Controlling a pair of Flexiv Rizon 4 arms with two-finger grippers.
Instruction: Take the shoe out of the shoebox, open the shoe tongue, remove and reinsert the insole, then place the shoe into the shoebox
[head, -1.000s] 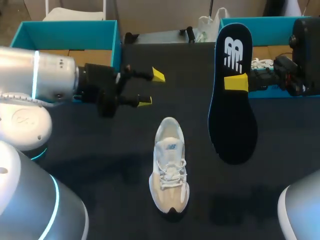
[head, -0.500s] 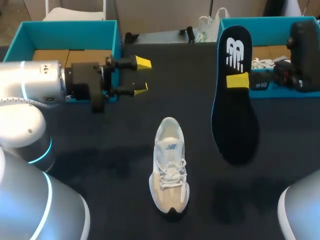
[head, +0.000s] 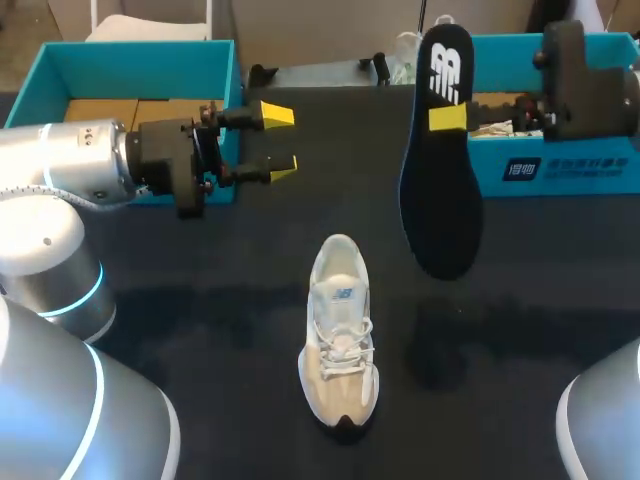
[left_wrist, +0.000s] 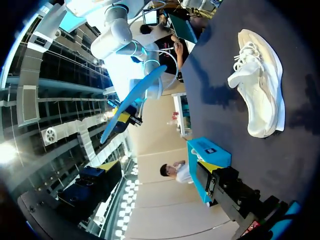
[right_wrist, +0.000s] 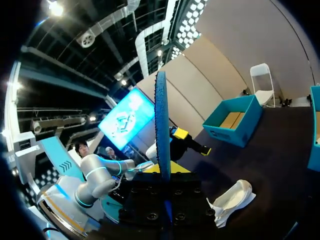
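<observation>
Dark navy foam insole (head: 440, 200) with a white logo at its heel end hangs in the air, heel up and toe down, over the black tabletop (head: 200, 300), between the shoe and the right-hand box. It is pinched near the heel by the right arm's fingers (head: 447, 117): one yellow tip lies flat on the logo face and the other is hidden behind, so I judge them closed on it. In the right wrist view the insole is edge-on and thin. It is likely very light, bendy and a bit grippy, so it will flop if held at one end; hold it near the heel and feed the toe in first. White and beige lace-up sneaker (head: 340, 330) sits upright on the tabletop, well apart from the insole, toe toward the camera, collar open and laces loose. The upper is soft and squashes, the sole is stiffer; steady it at the heel or the sides. The left arm's fingers (head: 275, 113) are spread wide, holding nothing, above the tabletop near the teal open cardboard box (head: 140, 60) on the left. The teal labelled shoebox (head: 560, 170) on the right is behind the right arm.
</observation>
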